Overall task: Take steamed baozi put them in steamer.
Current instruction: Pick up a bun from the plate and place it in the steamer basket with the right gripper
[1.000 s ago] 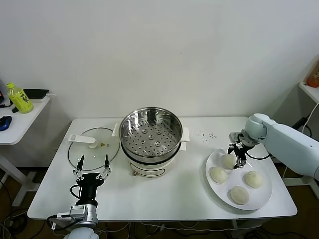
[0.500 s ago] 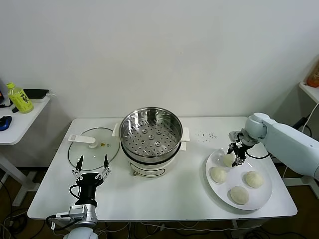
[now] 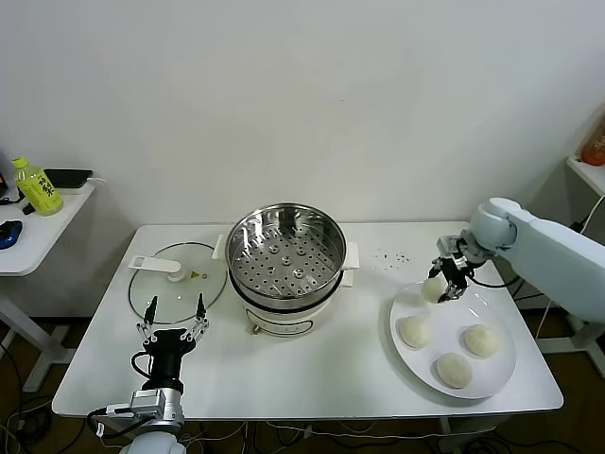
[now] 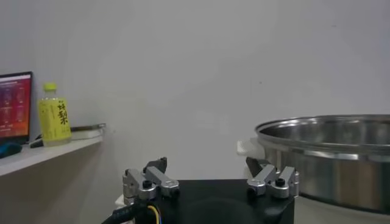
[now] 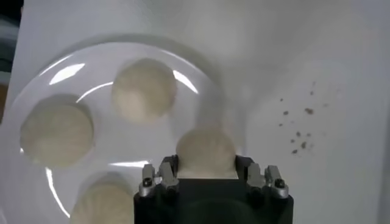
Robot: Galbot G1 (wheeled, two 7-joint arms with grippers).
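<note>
Even, bright light fills my head view, casting only soft shadows on the worktop point(image 3: 312, 364). Glare streaks the white plate point(image 5: 73, 73) in my right wrist view, where the buns look soft-edged. My left wrist view is dimmer, greyish.

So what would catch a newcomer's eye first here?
The right gripper holding one steamed baozi just above the white plate's rim, where three more buns sit. Then the shiny steamer at table centre, empty, its glass lid lying to its left.
</note>
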